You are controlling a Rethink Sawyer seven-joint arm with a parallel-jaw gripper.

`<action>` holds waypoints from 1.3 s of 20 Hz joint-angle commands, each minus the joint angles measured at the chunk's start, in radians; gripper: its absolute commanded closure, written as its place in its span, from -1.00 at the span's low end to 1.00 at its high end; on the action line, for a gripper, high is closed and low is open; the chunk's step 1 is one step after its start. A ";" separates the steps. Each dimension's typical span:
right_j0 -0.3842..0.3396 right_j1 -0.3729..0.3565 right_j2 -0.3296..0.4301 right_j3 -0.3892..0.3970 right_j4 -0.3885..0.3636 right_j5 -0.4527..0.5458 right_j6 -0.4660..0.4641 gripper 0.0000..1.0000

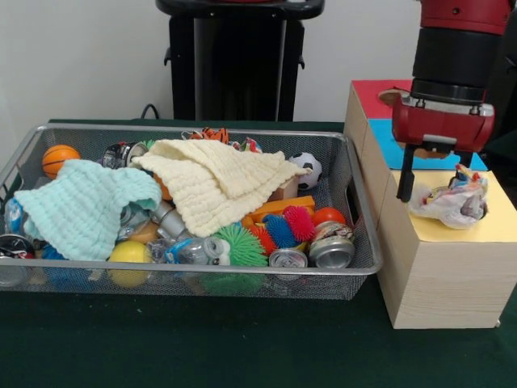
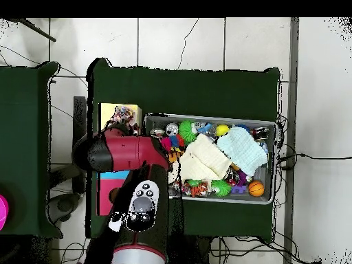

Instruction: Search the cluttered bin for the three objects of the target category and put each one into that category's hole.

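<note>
My gripper (image 1: 435, 187) hangs over the yellow top (image 1: 493, 222) of the nearest wooden box. It is open, with the left finger (image 1: 403, 174) a little apart from a wad of clear printed film (image 1: 452, 202). The wad rests on the yellow top and hides the hole. It also shows in the overhead view (image 2: 124, 111). The wire bin (image 1: 202, 271) stands left of the boxes, full of toys. No other wad shows clearly in it; two cloths cover much of the heap.
A cream cloth (image 1: 218, 182) and a mint cloth (image 1: 85, 206) lie over the toys. Silver cans (image 1: 331, 252), spiky balls (image 1: 241, 245), a basketball (image 1: 59, 158) and a football (image 1: 307, 170) lie around them. The blue-topped (image 1: 388, 149) and red-topped (image 1: 373, 95) boxes stand behind the yellow one.
</note>
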 commanded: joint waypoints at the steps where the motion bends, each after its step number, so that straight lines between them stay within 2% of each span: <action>1: -0.070 -0.012 0.098 0.060 -0.033 0.041 0.043 -1.00; 6: -0.074 -0.004 0.102 0.032 -0.036 0.063 0.037 -1.00; 14: -0.027 0.050 0.054 -0.016 -0.043 0.030 0.073 -1.00; 16: -0.027 0.027 0.057 -0.009 -0.037 0.055 0.072 -1.00; 19: -0.058 -0.053 0.095 0.046 -0.026 0.109 0.043 -1.00; 23: -0.075 -0.143 0.133 0.165 -0.021 0.102 0.040 -1.00; 26: -0.080 -0.184 0.151 0.197 -0.019 0.121 0.032 -1.00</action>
